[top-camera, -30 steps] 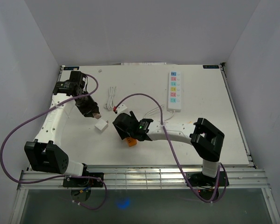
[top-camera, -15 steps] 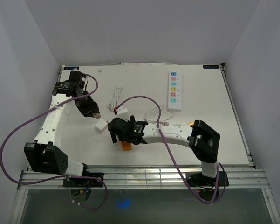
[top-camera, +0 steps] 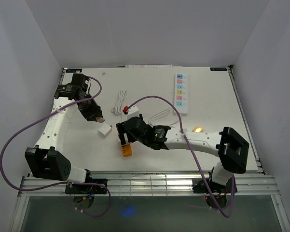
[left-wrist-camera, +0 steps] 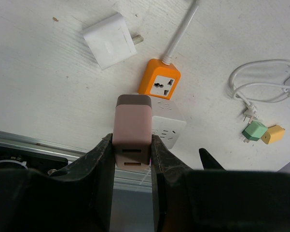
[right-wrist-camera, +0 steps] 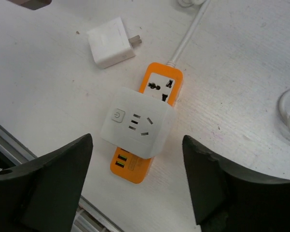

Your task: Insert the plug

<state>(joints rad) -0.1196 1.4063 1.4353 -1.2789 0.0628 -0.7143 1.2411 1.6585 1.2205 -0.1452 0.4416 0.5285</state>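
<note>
- My left claw (left-wrist-camera: 131, 145) is clamped tight on the pink plug (left-wrist-camera: 132, 123), at the table's left side.
- A white charger (right-wrist-camera: 111, 42) lies flat near the orange socket block (right-wrist-camera: 163, 82).
- My right claw (right-wrist-camera: 136, 150) gapes wide above the white cube adapter (right-wrist-camera: 137, 126) sitting on that block, gripping nothing.

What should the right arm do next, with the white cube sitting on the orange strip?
Probably close the right gripper and work on the white cube adapter again. Its jaws stand open above the white cube adapter, which sits on the orange power strip with nothing gripping it. The left gripper holds the pink charger.
</note>
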